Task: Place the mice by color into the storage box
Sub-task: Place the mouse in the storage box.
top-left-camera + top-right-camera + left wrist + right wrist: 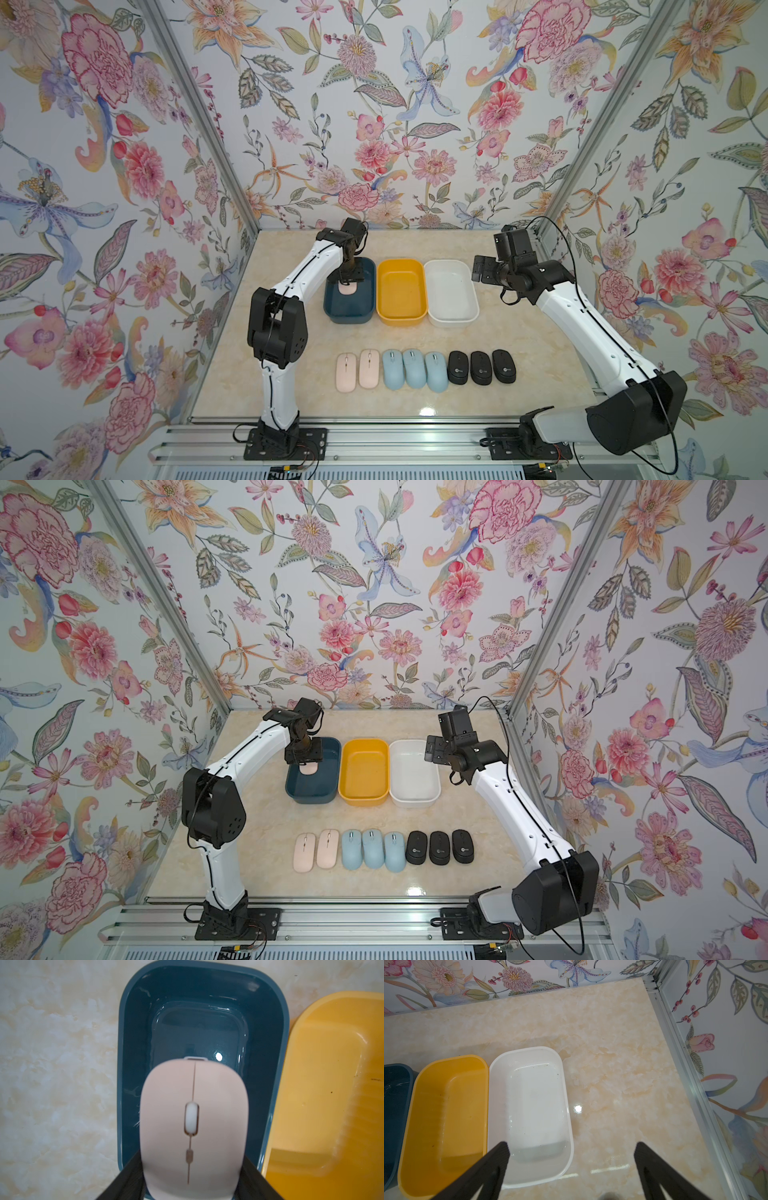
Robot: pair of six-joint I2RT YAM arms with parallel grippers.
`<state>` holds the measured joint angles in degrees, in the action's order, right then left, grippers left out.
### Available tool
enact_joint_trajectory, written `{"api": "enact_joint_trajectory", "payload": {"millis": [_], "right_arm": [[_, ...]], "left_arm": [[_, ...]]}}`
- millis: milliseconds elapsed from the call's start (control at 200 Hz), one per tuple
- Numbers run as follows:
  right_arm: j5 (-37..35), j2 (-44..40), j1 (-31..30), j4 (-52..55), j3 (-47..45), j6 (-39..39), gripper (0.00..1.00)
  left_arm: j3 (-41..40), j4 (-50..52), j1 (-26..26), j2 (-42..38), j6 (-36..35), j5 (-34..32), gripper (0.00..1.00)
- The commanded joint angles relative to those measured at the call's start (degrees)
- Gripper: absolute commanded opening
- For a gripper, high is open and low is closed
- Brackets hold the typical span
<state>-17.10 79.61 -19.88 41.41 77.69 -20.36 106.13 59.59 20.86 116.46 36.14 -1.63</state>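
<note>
- A flat pale pink oval computer mouse (193,1126) is shown clamped by its long sides between the black left fingers (124,1184), over the opening of a dark teal rounded plastic storage box (121,1064). Whether it touches the box floor cannot be told.
- In both top views, the held mouse (347,288) (308,769) is seen inside the teal box's outline, under the left arm's wrist.
- Three boxes are lined up on the cream marbled surface (519,353). The teal box (349,319) is set at 9 o'clock of a yellow rounded plastic box (401,321). A white rounded plastic box (453,322) is set at 3 o'clock of the yellow one, and their rims are seen touching in the right wrist view.
- The black right fingers (496,1159) are spread wide with nothing between them, and are held high above the bare surface at 3 o'clock of the white box.
- Eight mice are laid side by side at 6 o'clock of the boxes, each lengthwise toward 12 o'clock.
- From 9 o'clock to 3 o'clock, the row begins with two pale pink flat mice (345,372) (369,368).
- Three light blue oval mice (392,369) (414,368) (436,372) are placed next.
- Three shorter black mice with a white round logo (458,367) (481,368) (504,366) close the row at its 3 o'clock end.
</note>
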Motion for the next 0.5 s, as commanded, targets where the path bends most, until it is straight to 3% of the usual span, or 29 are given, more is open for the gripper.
{"api": "enact_joint_trajectory", "payload": {"millis": [0, 495], "right_arm": [[-1.5, -1.0, -0.3, 1.8, 1.2, -0.1, 0.98], [-3.8, -3.9, -0.4, 4.0, -0.7, -0.7, 0.98]], "left_arm": [[4.9, 0.9, -1.3, 4.8, -2.2, 1.2, 0.55], [15.3, 0.8, -2.7, 19.4, -3.9, 1.4, 0.56]]}}
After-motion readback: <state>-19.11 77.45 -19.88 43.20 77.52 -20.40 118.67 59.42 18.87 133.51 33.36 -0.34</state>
